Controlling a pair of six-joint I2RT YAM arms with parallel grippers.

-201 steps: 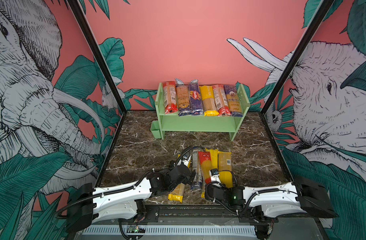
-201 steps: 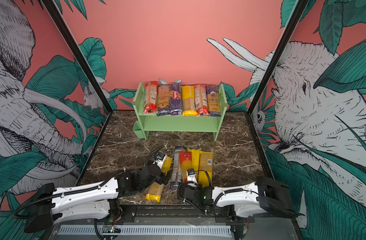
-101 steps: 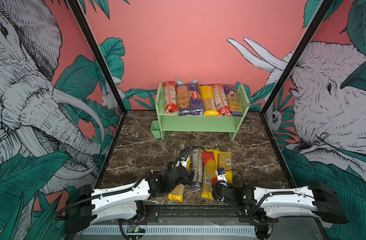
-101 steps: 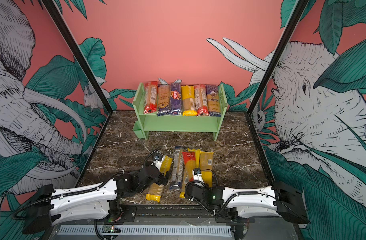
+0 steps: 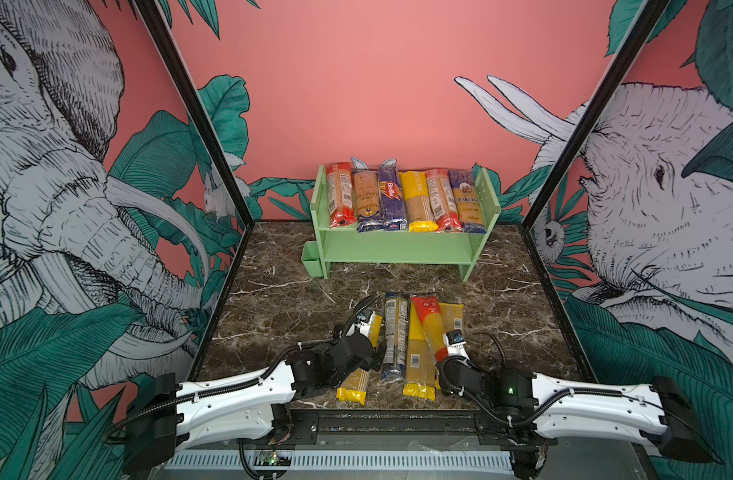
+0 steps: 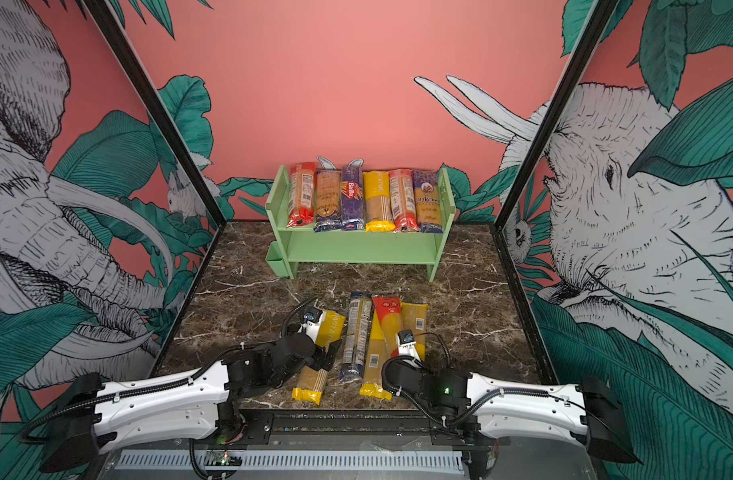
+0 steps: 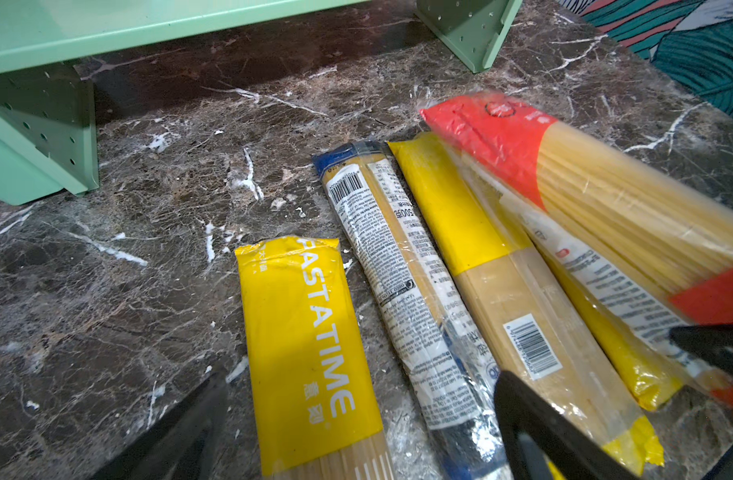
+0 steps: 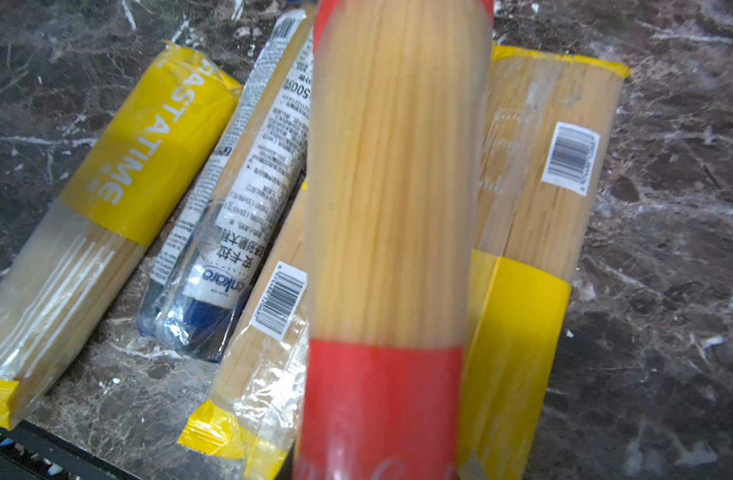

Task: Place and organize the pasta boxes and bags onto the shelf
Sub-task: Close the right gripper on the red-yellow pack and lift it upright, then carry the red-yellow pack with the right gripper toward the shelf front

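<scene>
Insp: Right gripper (image 5: pixel 443 356) is pinched tight on red-ended pack (image 5: pixel 428 322). Grip is at the near red end, not mid-length. Pack slants across two yellow-ended packs (image 8: pixel 556 158); can't tell if it touches them. Wrist view is blurred.

Op: Noted. Rec for the lift?

Insp: End grip on a long soft bag, so sag and swing are likely and strands may snap. Judgement: raise slow, keep pack near level, and clear the neighbours before any fwd travel.

Op: Destination?

Insp: Shelf (image 5: pixel 487 195) stands at back wall, well apart from the pile. Top tier is full side to side w/ six packs (image 5: pixel 414 199). Lower tier (image 5: pixel 398 251) is bare, so prob. the only room left. Opening is low, so pack should go in flat.

Op: Left side?

Insp: Left gripper (image 7: pixel 362 382) is spread wide and holds nothing. It sits low over PASTATIME pack (image 7: pixel 306 340), w/ blue-ended pack (image 7: pixel 406 282) just beside. Contact risk if the red pack swings that way.

Op: Other obstructions?

Insp: Green cup (image 5: pixel 312 259) hangs on shelf's left side, off the route. No item on marble table (image 5: pixel 290 307) between pile and shelf.
</scene>
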